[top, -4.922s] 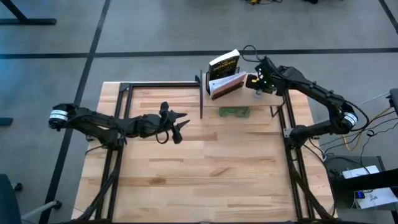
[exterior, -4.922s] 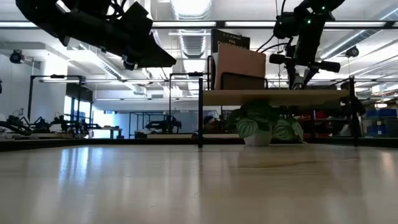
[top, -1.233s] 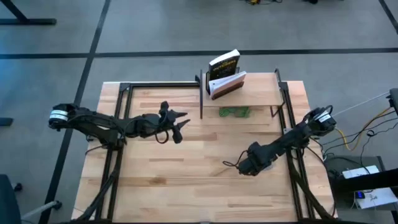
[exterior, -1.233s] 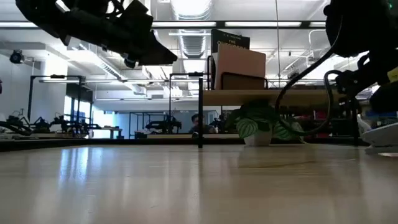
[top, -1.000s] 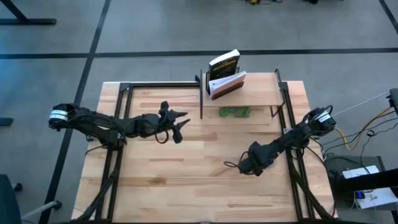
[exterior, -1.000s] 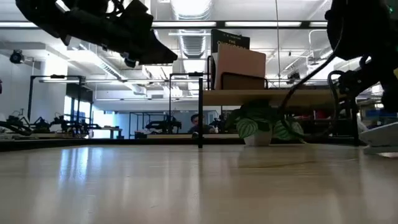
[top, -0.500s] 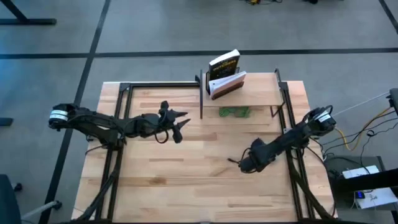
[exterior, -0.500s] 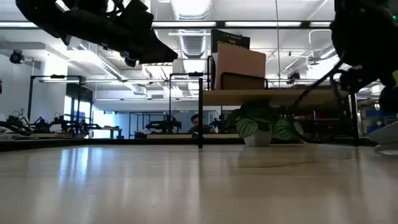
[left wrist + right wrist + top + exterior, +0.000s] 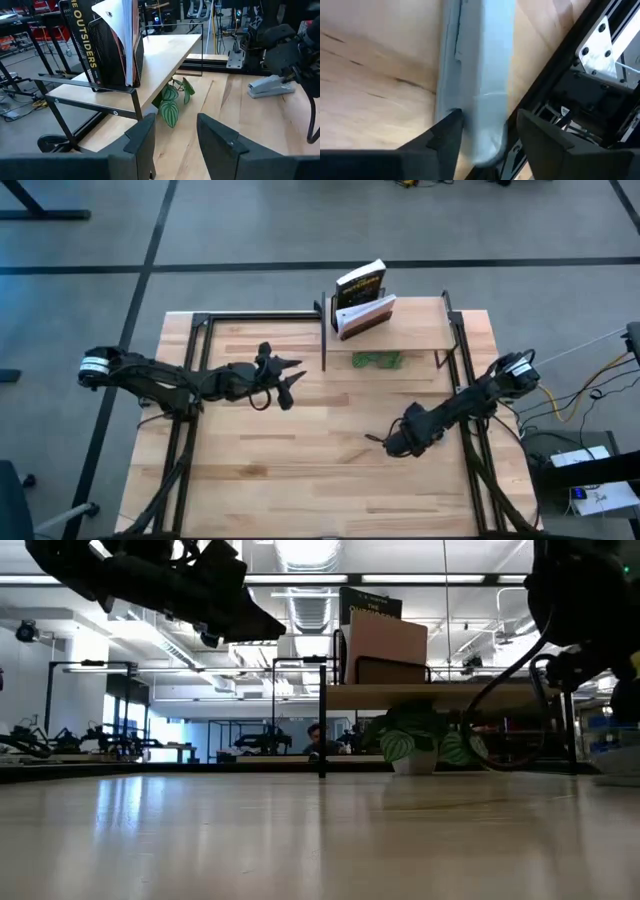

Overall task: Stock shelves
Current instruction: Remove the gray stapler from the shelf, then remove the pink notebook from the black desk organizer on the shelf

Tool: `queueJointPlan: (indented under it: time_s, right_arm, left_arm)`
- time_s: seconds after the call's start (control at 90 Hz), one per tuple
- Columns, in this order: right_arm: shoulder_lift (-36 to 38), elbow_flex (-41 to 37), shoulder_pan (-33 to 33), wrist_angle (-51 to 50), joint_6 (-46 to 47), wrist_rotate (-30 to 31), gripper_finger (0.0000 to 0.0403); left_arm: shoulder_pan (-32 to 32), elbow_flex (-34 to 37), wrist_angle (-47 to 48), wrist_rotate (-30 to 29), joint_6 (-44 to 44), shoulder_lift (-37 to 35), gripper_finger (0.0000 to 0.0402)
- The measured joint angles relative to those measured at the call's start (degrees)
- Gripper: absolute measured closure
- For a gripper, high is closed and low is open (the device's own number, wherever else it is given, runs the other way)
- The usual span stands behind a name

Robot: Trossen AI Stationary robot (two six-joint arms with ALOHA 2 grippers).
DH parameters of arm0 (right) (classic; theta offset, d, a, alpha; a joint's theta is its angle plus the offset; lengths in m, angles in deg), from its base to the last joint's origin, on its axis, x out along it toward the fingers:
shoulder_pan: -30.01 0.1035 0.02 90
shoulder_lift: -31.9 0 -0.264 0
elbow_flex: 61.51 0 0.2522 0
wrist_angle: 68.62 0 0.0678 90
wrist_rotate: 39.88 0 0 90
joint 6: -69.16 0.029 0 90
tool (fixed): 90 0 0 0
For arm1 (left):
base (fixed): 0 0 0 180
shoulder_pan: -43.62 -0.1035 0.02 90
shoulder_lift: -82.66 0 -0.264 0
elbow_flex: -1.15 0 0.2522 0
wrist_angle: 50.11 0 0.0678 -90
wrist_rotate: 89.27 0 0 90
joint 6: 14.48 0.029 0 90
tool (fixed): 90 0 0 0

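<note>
Right wrist view: right gripper (image 9: 482, 132) is straddling a grey stapler (image 9: 477, 75), fingers apart; left gripper (image 9: 287, 383) is hovering open.

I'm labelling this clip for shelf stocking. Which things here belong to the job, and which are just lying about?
Job in hand:
shelf
grey stapler, likely the next item
right pincer, open astride the stapler

Lying about:
books in wire rack, on the shelf
plant, under the shelf
left pincer, open, idle above the table
</note>
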Motion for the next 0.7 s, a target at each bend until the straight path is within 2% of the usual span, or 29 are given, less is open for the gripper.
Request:
queueJointPlan:
  time_s: [0.167,0.311,0.489,0.7]
  right_arm:
    - [0.0,0.0,-0.9,0.0,-4.4,0.0,0.0173]
    - [0.0,1.9,-2.7,-2.1,-6.5,0.9,0.0157]
    - [0.0,8.1,-5.3,-7.2,-8.8,7.0,0.0165]
    - [0.0,17.2,-8.1,-7.3,-18.0,16.7,0.0189]
  left_arm:
    - [0.0,0.0,0.0,0.0,0.0,0.0,0.0274]
    - [0.0,0.0,0.0,0.0,0.0,0.0,0.0274]
    - [0.0,0.0,0.0,0.0,0.0,0.0,0.0274]
    - [0.0,0.0,0.0,0.0,0.0,0.0,0.0274]
